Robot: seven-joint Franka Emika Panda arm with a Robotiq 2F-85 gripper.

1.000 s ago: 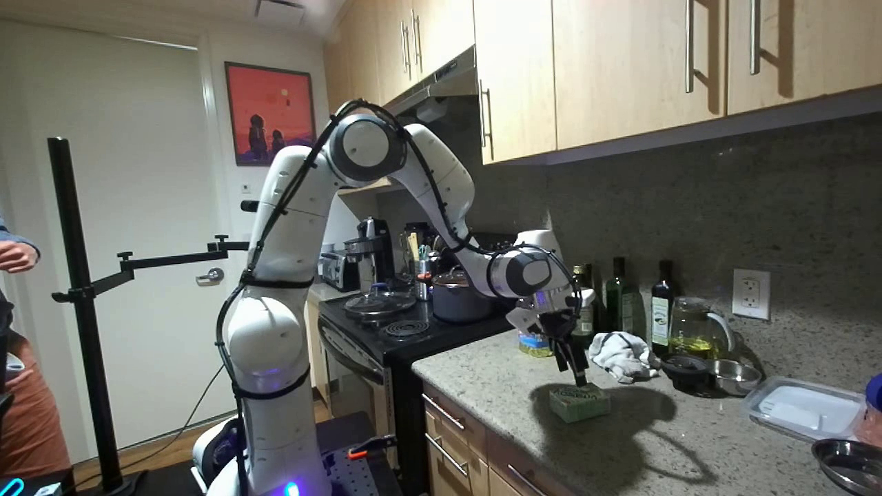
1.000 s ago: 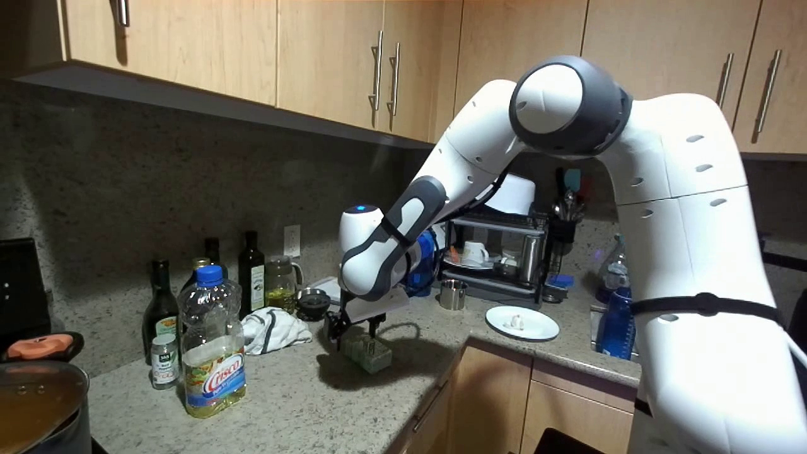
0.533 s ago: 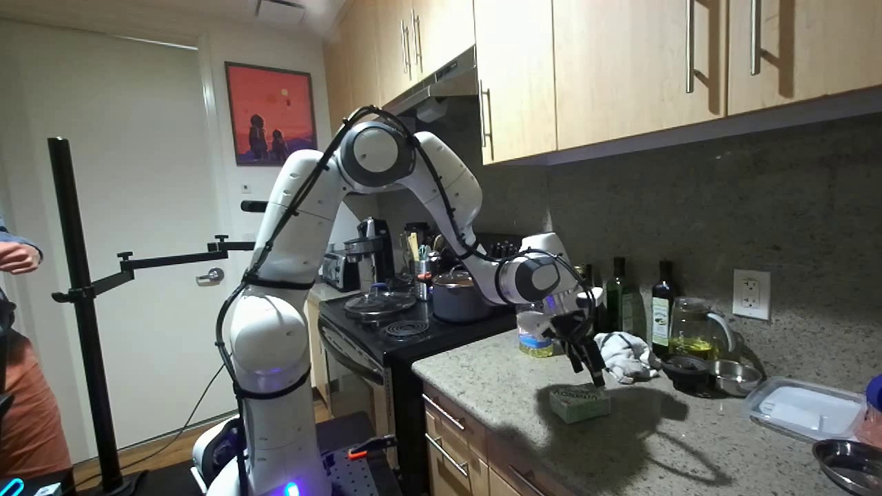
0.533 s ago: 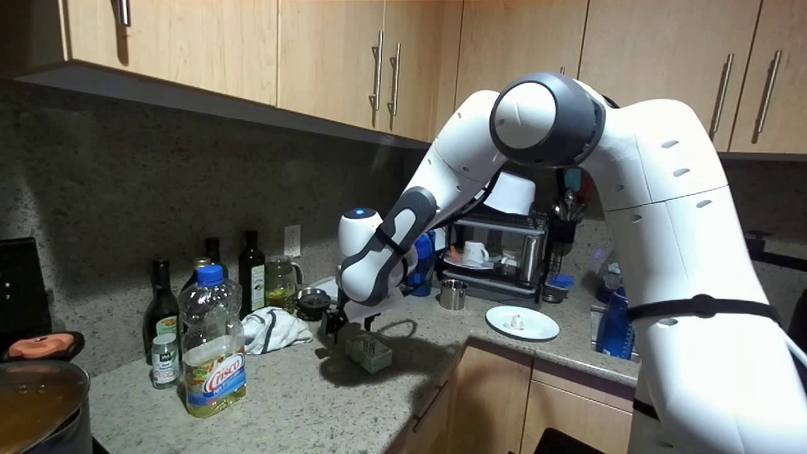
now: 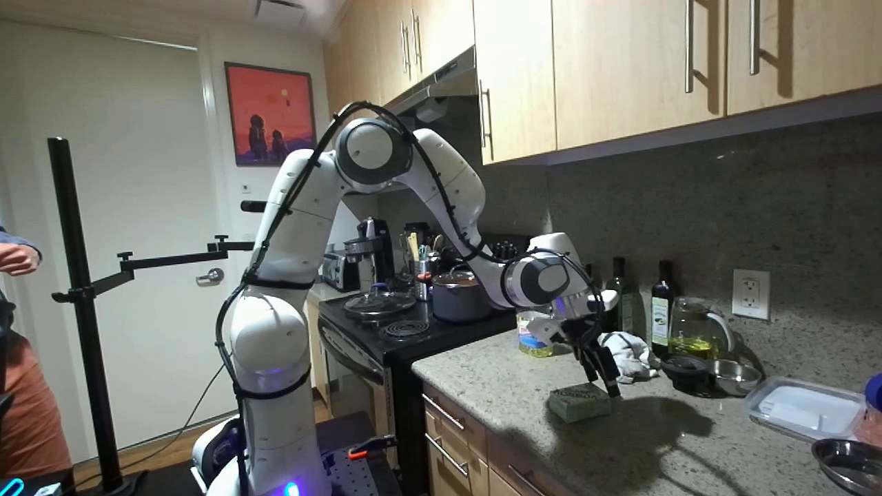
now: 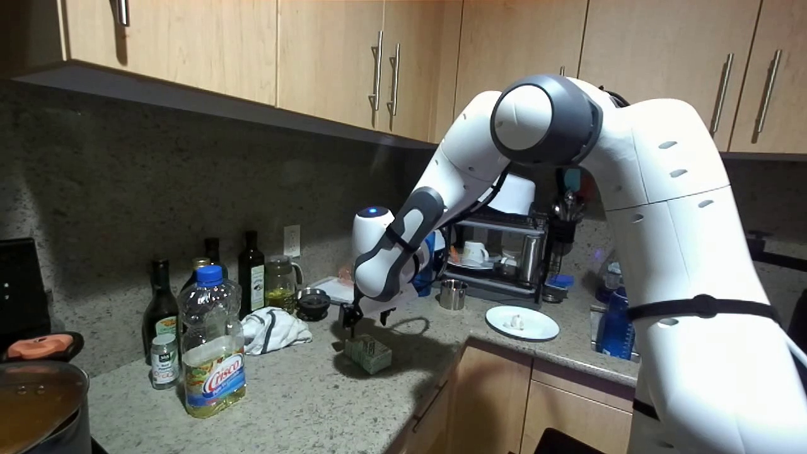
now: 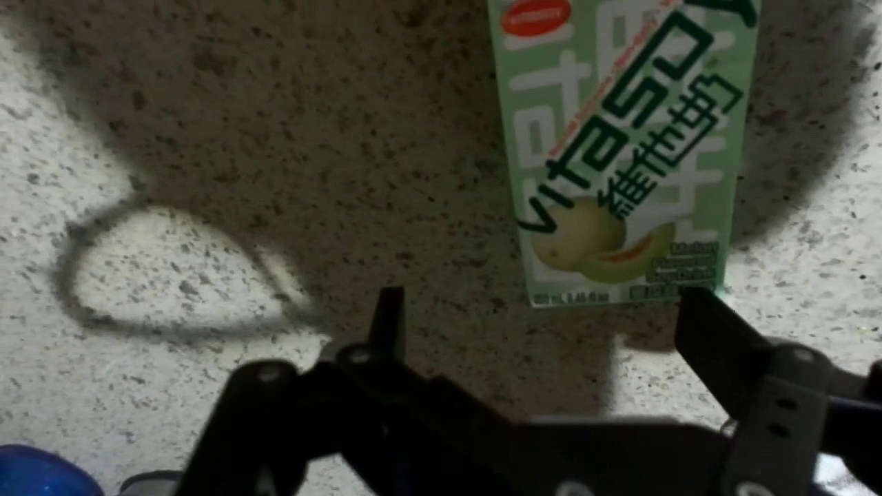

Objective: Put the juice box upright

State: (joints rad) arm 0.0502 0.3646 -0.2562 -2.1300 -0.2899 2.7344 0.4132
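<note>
Claw [image 5: 603,386] in an exterior view, shifted right vs. approx. 1 s earlier, now by one end of juice box [image 5: 580,408]; contact unclear. Fingers [image 7: 710,329] set wide apart (wrist view). Box unmoved in both exterior views, lying flat on counter [image 5: 475,368], printed face up, near but apart fr. striped towel [image 6: 274,331].

The speckled counter [image 6: 284,403] carries a juice box [image 6: 369,355] — lying flat — plus towel [image 6: 275,331], Crisco bottle [image 6: 214,369], plate [image 6: 541,326].

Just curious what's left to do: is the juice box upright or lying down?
Lying down: the juice box rests flat on the counter in both exterior views, broad printed face up.
</note>
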